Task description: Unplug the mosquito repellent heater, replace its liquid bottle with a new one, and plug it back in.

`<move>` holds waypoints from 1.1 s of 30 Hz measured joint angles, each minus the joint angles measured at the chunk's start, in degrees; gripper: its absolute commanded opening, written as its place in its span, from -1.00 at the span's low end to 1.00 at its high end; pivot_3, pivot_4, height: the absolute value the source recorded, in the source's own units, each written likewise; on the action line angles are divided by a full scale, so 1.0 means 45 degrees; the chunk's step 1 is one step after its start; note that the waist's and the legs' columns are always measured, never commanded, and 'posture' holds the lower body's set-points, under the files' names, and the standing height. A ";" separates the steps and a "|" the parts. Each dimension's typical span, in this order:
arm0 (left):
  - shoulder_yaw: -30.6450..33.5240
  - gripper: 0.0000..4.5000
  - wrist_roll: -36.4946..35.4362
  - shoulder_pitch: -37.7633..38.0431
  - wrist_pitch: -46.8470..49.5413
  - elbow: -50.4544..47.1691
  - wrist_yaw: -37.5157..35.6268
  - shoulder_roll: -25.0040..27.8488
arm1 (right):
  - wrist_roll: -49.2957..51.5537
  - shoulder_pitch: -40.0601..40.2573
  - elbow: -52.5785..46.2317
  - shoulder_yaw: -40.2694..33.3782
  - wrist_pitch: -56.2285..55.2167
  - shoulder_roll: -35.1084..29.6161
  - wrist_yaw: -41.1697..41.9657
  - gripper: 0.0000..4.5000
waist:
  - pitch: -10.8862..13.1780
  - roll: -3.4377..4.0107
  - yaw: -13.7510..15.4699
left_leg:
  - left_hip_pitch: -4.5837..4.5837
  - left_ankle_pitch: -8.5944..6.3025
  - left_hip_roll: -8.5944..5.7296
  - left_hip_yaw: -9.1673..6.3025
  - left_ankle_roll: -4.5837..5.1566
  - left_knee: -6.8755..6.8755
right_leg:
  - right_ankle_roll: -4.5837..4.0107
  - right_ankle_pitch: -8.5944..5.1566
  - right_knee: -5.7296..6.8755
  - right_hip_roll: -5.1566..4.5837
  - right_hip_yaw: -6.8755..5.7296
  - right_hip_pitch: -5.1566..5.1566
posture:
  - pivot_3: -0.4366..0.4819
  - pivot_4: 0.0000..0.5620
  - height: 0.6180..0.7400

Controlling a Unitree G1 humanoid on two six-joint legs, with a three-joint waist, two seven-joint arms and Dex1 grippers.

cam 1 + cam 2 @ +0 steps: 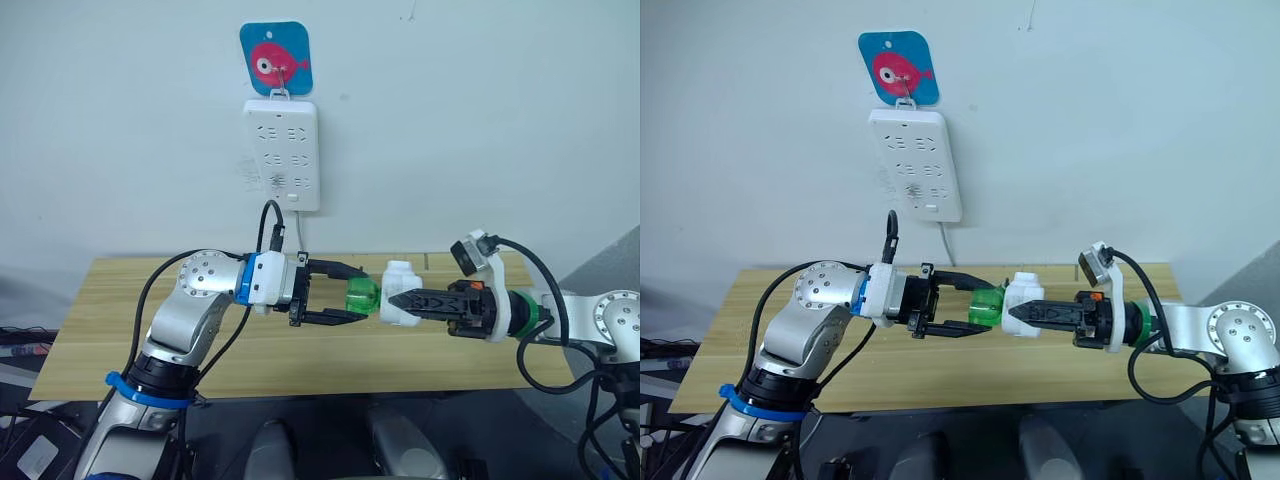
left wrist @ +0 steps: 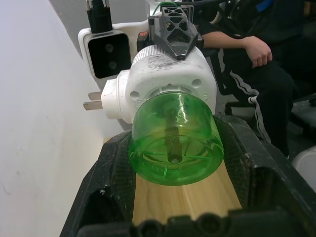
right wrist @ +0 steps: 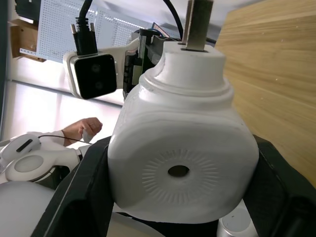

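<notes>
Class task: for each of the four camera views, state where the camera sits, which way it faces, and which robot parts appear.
Eye views: on the head, looking forward and down at both arms, the wooden table and the power strip.
Left wrist view: looks along the left gripper at the green bottle.
Right wrist view: looks along the right gripper at the mosquito repellent heater.
All share the heater.
</notes>
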 measured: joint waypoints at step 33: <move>-0.0481 0.02 0.0218 0.0131 -0.0758 0.0127 0.0150 -0.0383 | -0.6671 -0.4056 0.0600 -0.0365 0.1066 -0.0001 0.4463 -1.00 | 0.0012 0.0013 0.0253 | 0.0003 -0.0010 0.0000 0.0034 0.0016 -0.0003 | 0.0000 0.0000 -0.0025 -0.0005 0.0027 -0.0005 | -0.46 -0.39 0.87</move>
